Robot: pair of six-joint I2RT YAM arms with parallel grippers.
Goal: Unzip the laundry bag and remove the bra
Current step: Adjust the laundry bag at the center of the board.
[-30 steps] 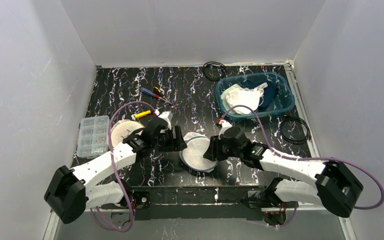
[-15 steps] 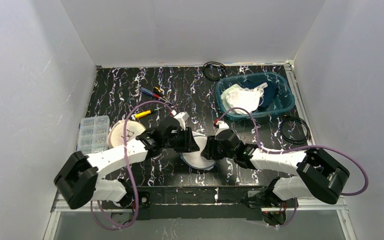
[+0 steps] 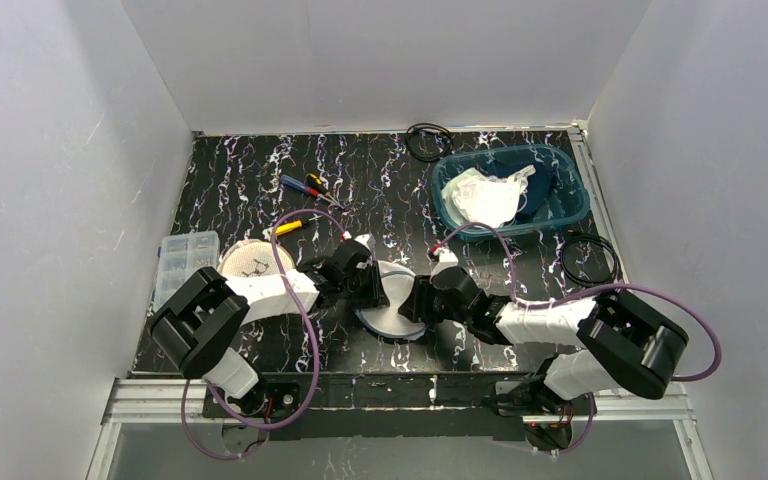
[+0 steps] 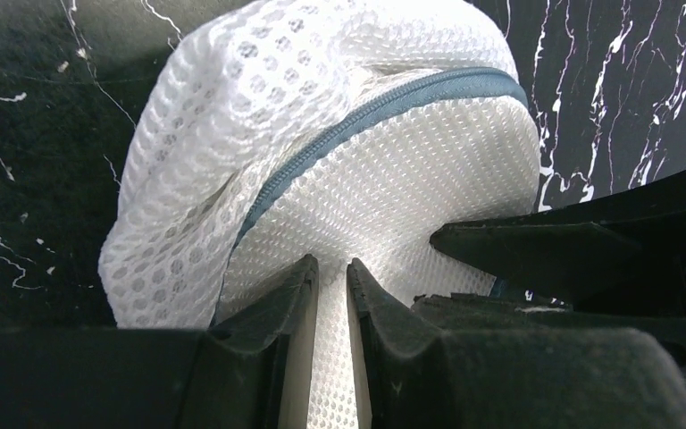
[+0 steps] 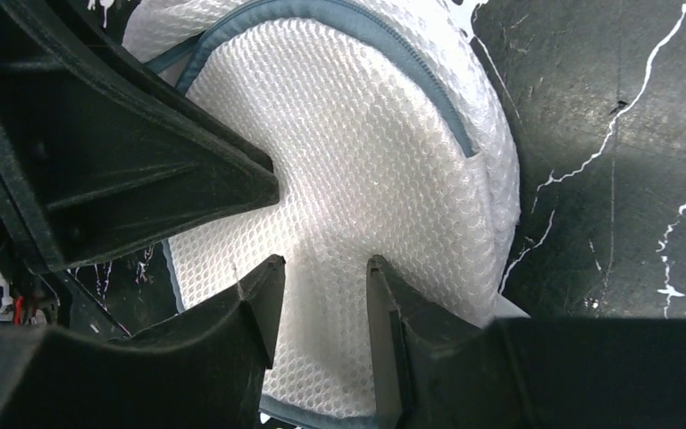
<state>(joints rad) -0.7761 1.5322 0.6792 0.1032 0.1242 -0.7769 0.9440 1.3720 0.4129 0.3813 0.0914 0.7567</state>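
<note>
Step in hand: the zipper is judged to be closed along all that shows, so the work is finding its slider and anchoring the bag.
Laundry bag: a round white mesh laundry bag (image 3: 392,308) lies on the dark marbled desk (image 3: 260,180) near its front edge, between the two arms.
Bra: none is seen. It is taken to be shut inside the bag.
Left claw: the left claw (image 4: 330,268) is set on the mesh with its fingers drawn nearly together and a thin strip of fabric showing between them. Whether that fabric is pinched cannot be told.
Right claw: the right claw (image 5: 322,273) is parted and grasps nothing, its tips resting on or just over the bag's flat face.
Zipper: the blue-grey zipper (image 4: 366,112) runs as a curve round the bag's rim, a short way from both sets of fingertips.
Slider: it is not made out in any view. A small mesh flap (image 5: 487,161) sits by the zipper at the rim, and the slider may be tucked under it.
Division of work: the mesh is best held down by one claw beside the zipper while the slider is taken by the other.
Pull direction: the slider should be drawn along the curve and not straight across, so the teeth are not jammed.
Risk: if only loose mesh is gripped, the whole bag is likely to slide or lift without the zipper opening.
</note>
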